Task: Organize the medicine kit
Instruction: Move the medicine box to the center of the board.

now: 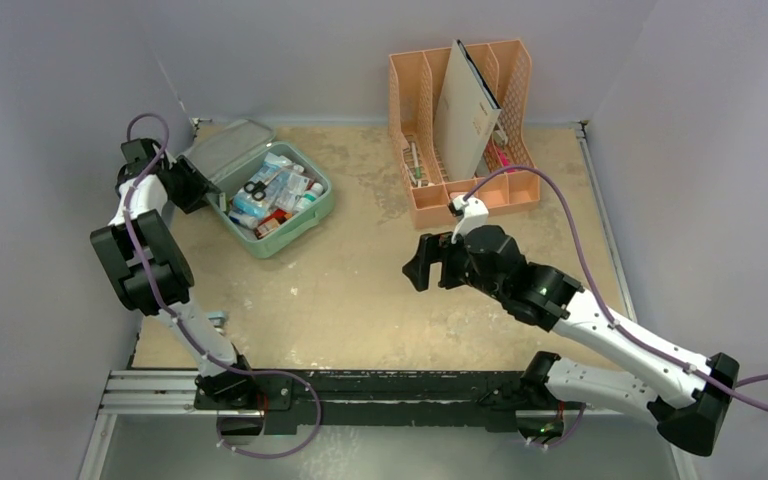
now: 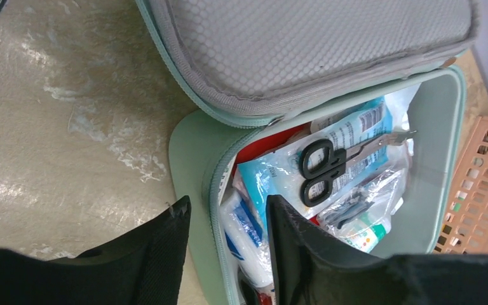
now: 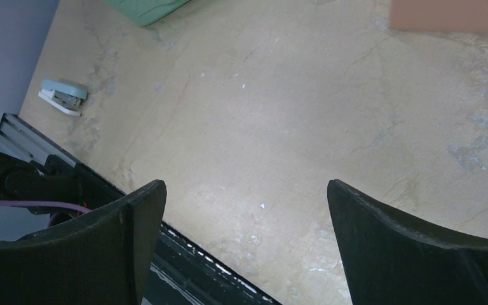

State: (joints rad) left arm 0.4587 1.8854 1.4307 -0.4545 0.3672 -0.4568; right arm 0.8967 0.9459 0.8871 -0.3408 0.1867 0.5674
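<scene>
Mint-green plastic medicine kit, honeycomb-mesh lid up; left pincer part-open astride rounded rim; right pincer wide.

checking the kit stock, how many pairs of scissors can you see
1. The black-handled scissors lie on top of the packets inside the open medicine kit. Others could be hidden underneath.

Medicine kit open, grey mesh-lined lid tilted back from it. Black-handled scissors atop packets inside kit. Left end effector straddles kit's near wall, fingers apart. Orange organizer beside kit. Bare bench on kit's other side.
</scene>
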